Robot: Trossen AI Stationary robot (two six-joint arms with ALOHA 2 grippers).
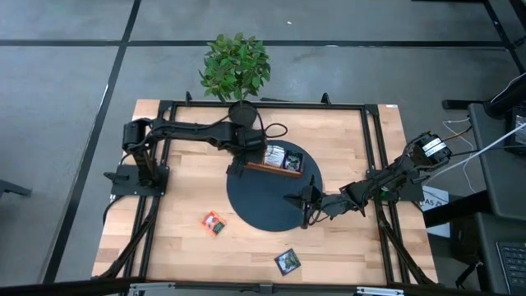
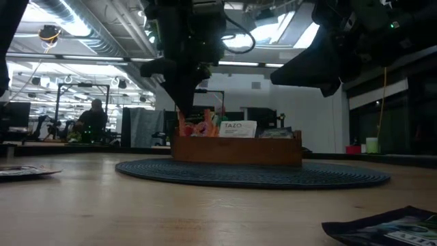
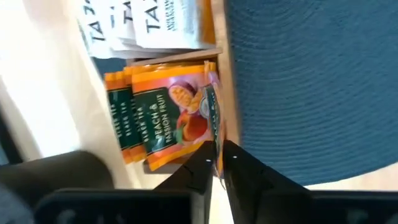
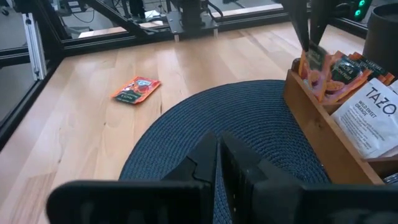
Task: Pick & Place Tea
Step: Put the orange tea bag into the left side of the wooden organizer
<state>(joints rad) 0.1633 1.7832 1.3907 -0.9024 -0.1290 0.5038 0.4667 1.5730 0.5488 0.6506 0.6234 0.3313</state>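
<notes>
Now | left tool [image 3: 217, 165] pinching orange sachet [image 3: 211, 118] over tray [image 1: 275, 168] | right tool [image 4: 219, 155] closed

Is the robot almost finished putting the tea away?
Nearly. The wooden tray already holds orange and white sachets. The left gripper is over the tray's orange end, pinching an orange sachet that stands among them. The right gripper waits shut over the mat. Still on the table: a red-orange sachet and a dark sachet.
</notes>
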